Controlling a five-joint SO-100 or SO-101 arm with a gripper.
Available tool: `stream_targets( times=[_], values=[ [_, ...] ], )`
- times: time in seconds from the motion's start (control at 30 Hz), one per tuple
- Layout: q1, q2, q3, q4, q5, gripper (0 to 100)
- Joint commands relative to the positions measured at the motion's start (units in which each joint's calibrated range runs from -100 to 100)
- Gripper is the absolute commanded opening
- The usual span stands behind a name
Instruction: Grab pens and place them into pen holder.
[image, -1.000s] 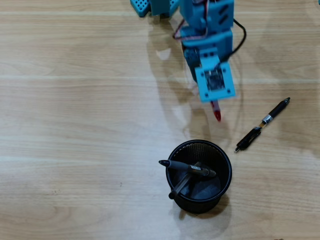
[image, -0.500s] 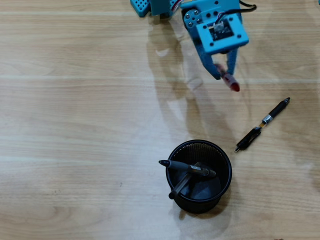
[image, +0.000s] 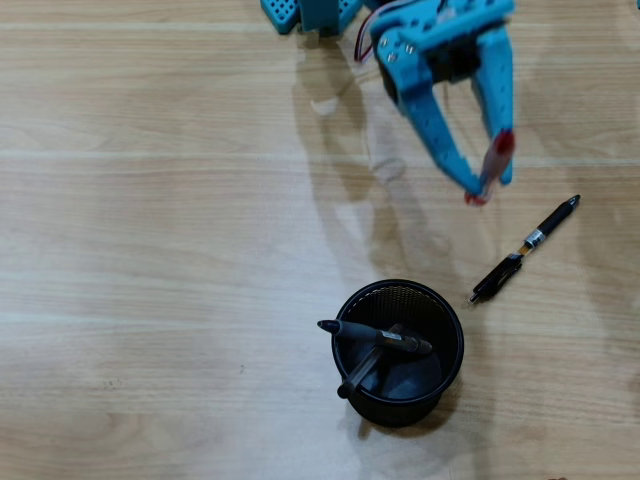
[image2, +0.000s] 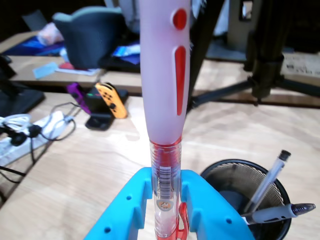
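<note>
Two pens (image: 378, 345) lean inside the pen holder (image: 448, 322); another pen (image: 524, 249) lies on the table (image: 150, 250) to its upper right, overhead view.

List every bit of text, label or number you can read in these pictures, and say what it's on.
None can be read.
Red pen held in the gripper: a barcode sticker and a small round mark, print too small and blurred.
Black pen on the table: no text visible.
</note>
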Motion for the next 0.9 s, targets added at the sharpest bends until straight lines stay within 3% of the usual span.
stream_targets(
  times=[0.0, 0.33, 0.6, 0.87],
  values=[
    [2.50, 1.50, -0.23, -1.65, 0.36, 2],
    [10.30, 9.98, -0.23, -11.55, 3.66, 2],
    [9.03, 19.05, -0.32, -25.67, 4.17, 2],
    [7.67, 22.50, -0.32, -28.52, 4.12, 2]
  ],
)
